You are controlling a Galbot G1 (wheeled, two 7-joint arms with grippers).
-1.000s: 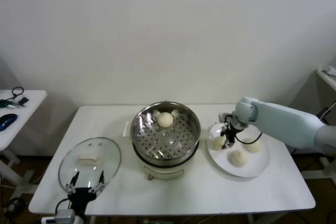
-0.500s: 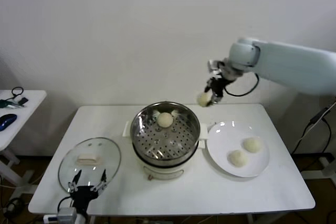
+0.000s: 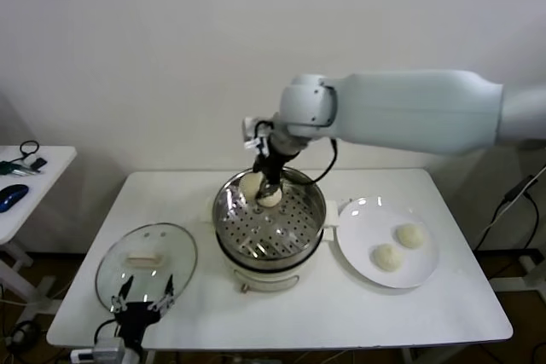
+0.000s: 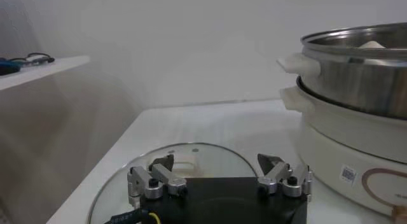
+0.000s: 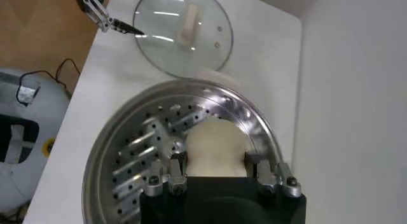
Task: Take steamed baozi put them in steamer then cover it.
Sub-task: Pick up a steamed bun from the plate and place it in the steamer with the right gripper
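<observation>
if i drop now, right gripper (image 5: 216,174) jaws pinching baozi (image 5: 213,149) over steamer (image 3: 304,229): lands on first bun (image 3: 271,198), rolls. left gripper (image 4: 219,181) jaws spread, parked near cover (image 3: 175,249).

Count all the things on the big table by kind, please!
Small round cream-white dough buns: 4
Shiny round steel steamer pot: 1
Round clear glass lid: 1
Flat white plate: 1
Total: 7
</observation>
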